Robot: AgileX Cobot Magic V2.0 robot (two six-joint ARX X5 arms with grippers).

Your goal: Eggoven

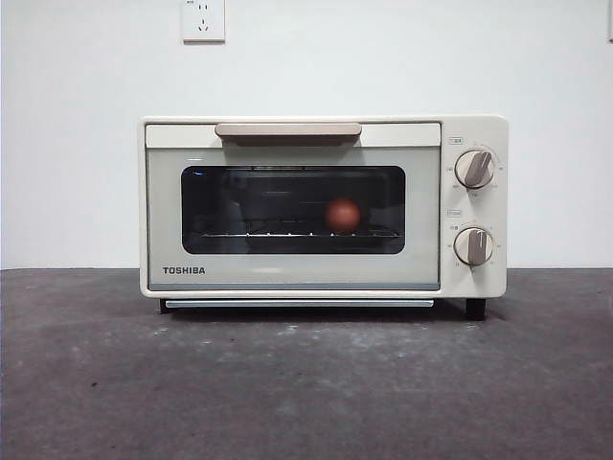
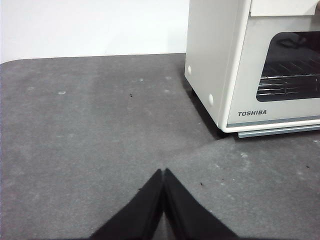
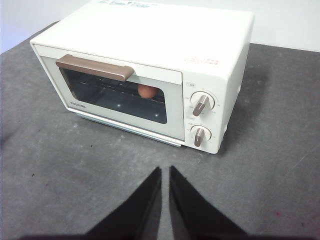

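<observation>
The cream TOSHIBA toaster oven (image 1: 323, 206) stands on the grey table with its door shut. Behind the dark glass, the reddish-brown egg (image 1: 343, 215) rests on the wire rack, right of centre; the right wrist view also shows the egg (image 3: 146, 91) under the beige handle (image 3: 95, 68). My left gripper (image 2: 163, 171) hovers over the table off the oven's (image 2: 220, 65) left front corner, shut and empty. Facing the oven (image 3: 150, 55) from the front and above, my right gripper (image 3: 165, 169) is shut, with only a thin slit between its jaws. Neither gripper appears in the front view.
Two knobs (image 1: 474, 169) (image 1: 473, 246) sit on the oven's right panel. A wall socket (image 1: 203, 19) is on the white wall behind. The grey table surface (image 1: 287, 393) stretches in front of the oven.
</observation>
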